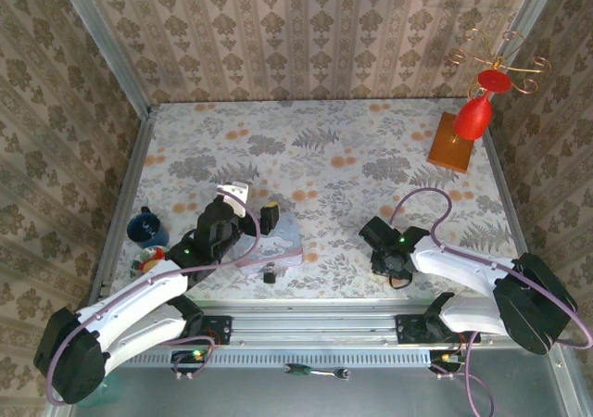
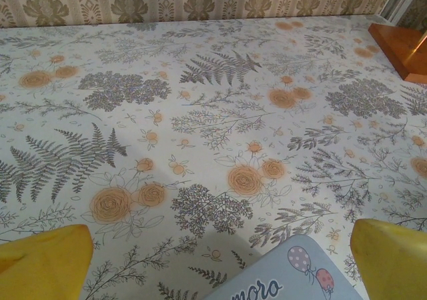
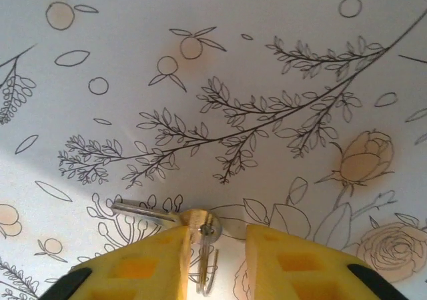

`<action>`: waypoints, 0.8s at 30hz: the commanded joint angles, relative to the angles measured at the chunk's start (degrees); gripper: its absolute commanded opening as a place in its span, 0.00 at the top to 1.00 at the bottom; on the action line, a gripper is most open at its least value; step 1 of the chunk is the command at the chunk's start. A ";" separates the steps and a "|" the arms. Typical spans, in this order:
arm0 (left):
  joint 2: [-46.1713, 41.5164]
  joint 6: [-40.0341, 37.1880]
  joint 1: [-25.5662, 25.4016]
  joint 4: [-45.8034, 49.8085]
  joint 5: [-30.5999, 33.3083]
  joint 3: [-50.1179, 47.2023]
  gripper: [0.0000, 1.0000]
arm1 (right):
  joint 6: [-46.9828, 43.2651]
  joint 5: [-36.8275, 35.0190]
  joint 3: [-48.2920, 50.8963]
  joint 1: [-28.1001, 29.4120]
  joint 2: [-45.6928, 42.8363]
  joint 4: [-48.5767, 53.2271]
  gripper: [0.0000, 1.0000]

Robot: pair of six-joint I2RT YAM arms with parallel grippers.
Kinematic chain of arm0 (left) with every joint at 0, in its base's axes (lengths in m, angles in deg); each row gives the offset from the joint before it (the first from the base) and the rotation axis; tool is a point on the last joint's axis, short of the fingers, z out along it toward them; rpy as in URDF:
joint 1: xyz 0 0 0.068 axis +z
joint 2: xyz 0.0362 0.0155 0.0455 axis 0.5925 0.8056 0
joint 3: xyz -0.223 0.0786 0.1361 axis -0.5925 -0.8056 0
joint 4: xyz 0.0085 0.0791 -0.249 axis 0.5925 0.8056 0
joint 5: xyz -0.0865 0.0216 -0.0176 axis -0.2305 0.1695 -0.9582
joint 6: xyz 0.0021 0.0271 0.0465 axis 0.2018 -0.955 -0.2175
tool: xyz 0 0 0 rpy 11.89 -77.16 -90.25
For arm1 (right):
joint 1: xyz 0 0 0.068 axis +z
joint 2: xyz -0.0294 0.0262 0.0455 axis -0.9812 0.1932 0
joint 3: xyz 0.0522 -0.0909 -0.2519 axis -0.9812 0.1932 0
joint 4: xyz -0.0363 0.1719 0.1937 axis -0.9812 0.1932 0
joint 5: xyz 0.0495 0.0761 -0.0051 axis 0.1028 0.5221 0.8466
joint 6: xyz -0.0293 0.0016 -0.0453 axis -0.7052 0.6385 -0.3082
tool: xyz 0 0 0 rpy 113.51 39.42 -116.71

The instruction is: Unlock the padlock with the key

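The silvery key (image 3: 143,211) lies flat on the floral table, its round head (image 3: 200,221) and wire ring between the yellow fingers of my right gripper (image 3: 217,237). The left finger touches the head; the right finger (image 3: 287,260) stands apart from it. From above, my right gripper (image 1: 383,247) points down at the table right of centre. A tiny dark thing with a silvery bit, probably the padlock (image 1: 270,273), sits at the front edge of the pastel tin box (image 1: 283,241). My left gripper (image 1: 250,206) hovers wide open over the box's far corner (image 2: 293,283), holding nothing.
A blue cup (image 1: 144,227) stands at the left edge. A red vase on a wooden base (image 1: 454,144) occupies the back right corner. Patterned walls close three sides. A small tool (image 1: 315,372) lies on the grey surface in front of the metal rail.
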 commanded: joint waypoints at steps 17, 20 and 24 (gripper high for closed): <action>-0.10 -1.00 -0.28 -0.90 -1.15 -0.25 0.00 | 3.03 0.79 1.94 0.97 -7.85 -6.23 1.00; -0.05 -1.00 -0.30 -1.00 -1.51 -0.25 0.00 | 3.67 1.33 3.15 0.96 -11.73 -10.76 1.00; -0.11 -1.17 -0.32 -1.50 -2.40 -0.42 0.00 | 5.80 1.87 4.99 0.93 -16.24 -15.86 1.00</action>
